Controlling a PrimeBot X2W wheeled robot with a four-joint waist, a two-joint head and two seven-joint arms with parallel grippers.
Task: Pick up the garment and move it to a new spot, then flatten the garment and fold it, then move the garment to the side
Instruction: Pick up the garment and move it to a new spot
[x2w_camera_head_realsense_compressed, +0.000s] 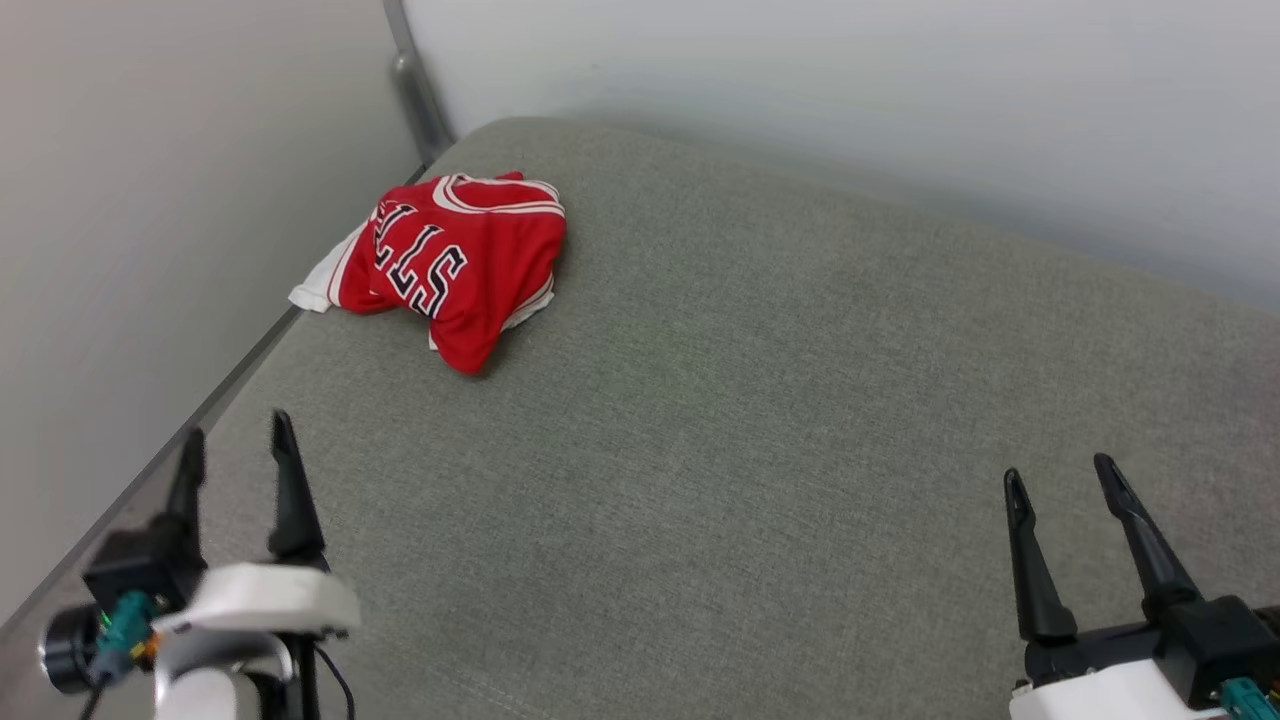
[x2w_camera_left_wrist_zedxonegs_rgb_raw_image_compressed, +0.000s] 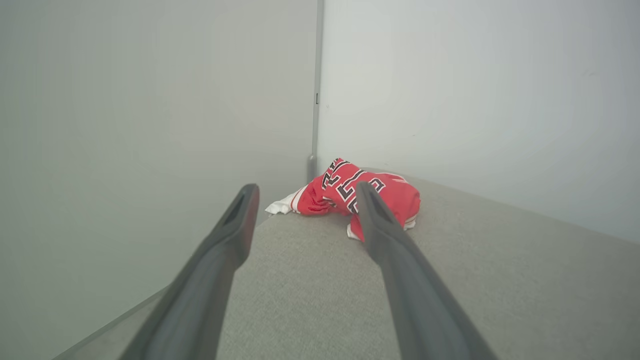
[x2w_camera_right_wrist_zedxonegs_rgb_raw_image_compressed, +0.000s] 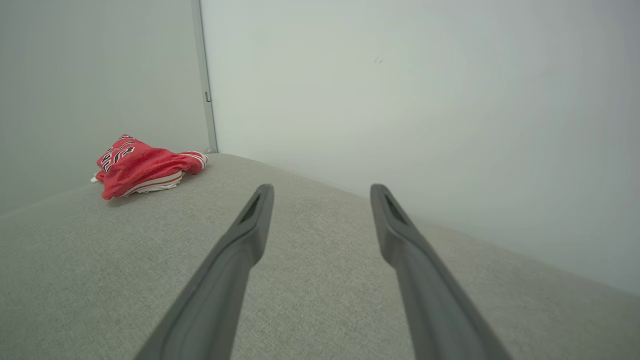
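Grey woven upholstery, one padded surface (x2w_camera_head_realsense_compressed: 720, 480), flat, fine even weave, matte, far corner rounded. Nearest, at eight o'clock of the head view: left gripper (x2w_camera_head_realsense_compressed: 238, 428), white housing, two long dark tapering fingers spread wide with nothing between them, poised well above the surface's left edge. At four o'clock: right gripper (x2w_camera_head_realsense_compressed: 1058, 468), same build, fingers likewise parted and empty, above bare cloth. From six o'clock through the centre to two o'clock: a broad unbroken stretch of fabric, the largest free area. Left boundary: a thin grey rim (x2w_camera_head_realsense_compressed: 215, 395) running diagonally from seven towards eleven o'clock, tight against a smooth pale wall panel (x2w_camera_head_realsense_compressed: 150, 200). At eleven o'clock, near the far left corner: the garment (x2w_camera_head_realsense_compressed: 460, 265), red knit jersey, crumpled in a soft heap, black white-edged letters uppermost, white-and-red striped trim along one curved opening, a white flap reaching the left rim; well apart from both grippers, nearer the left one. Farthest: a grey metal post (x2w_camera_head_realsense_compressed: 415, 95) rising at the corner, and a plain white wall (x2w_camera_head_realsense_compressed: 850, 100) closing the far side from twelve to three o'clock.
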